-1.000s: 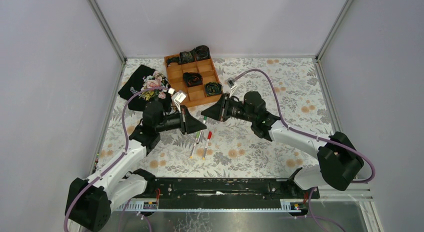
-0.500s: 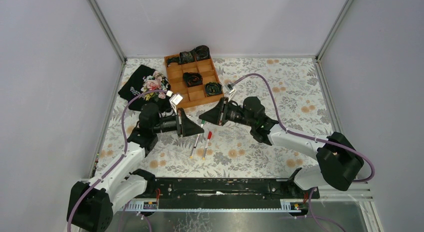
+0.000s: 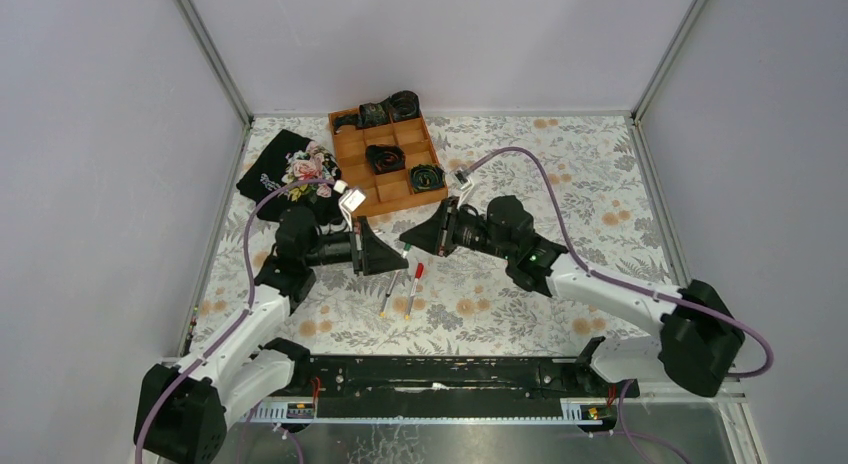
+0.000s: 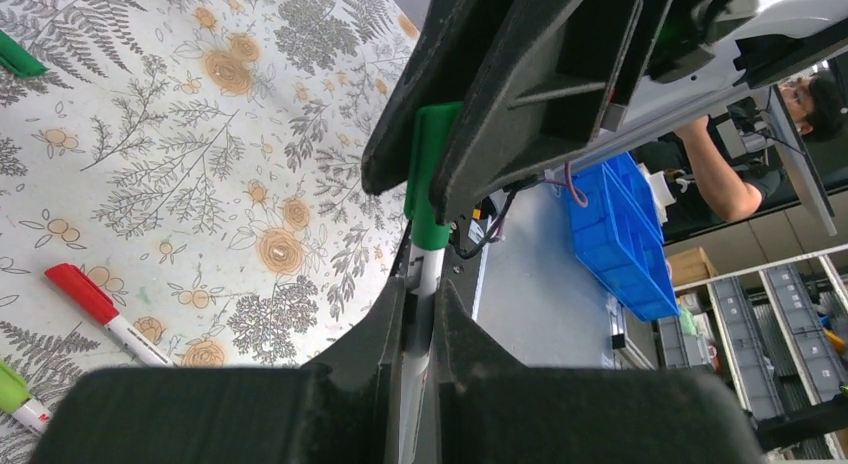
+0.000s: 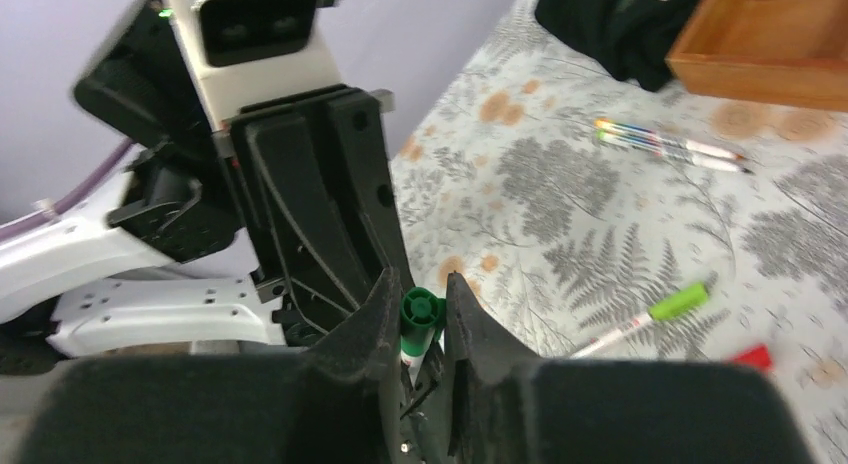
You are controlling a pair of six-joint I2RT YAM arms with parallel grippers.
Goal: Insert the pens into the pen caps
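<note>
- Thin white plastic pen barrel (image 4: 415, 354): clamped between fully closed fingers of left hand (image 3: 398, 254), raised over flowered desk (image 3: 520, 304).
- Dark green plastic cap (image 4: 432, 174): pinched in right hand (image 5: 420, 289), over pen tip.
- Long axes in line, tip inside cap, seemingly seated; likely calls for right hand to let go.

**My left arm** (image 3: 240, 329) and **my right arm** (image 3: 610, 292): white link shells set between bulky black joint housings. A purple cable (image 3: 246, 249) loops beside the left arm, and a second purple cable (image 3: 512, 149) arcs over the right. A small green light (image 3: 533, 256) glows on the right forearm.

**My left gripper** (image 4: 420, 299) and **my right gripper** (image 5: 421, 284): matt black and wedge-shaped, with ribbed outer faces.

**The left wrist camera** (image 5: 255, 26): a white block with two dark oval lenses.
</note>
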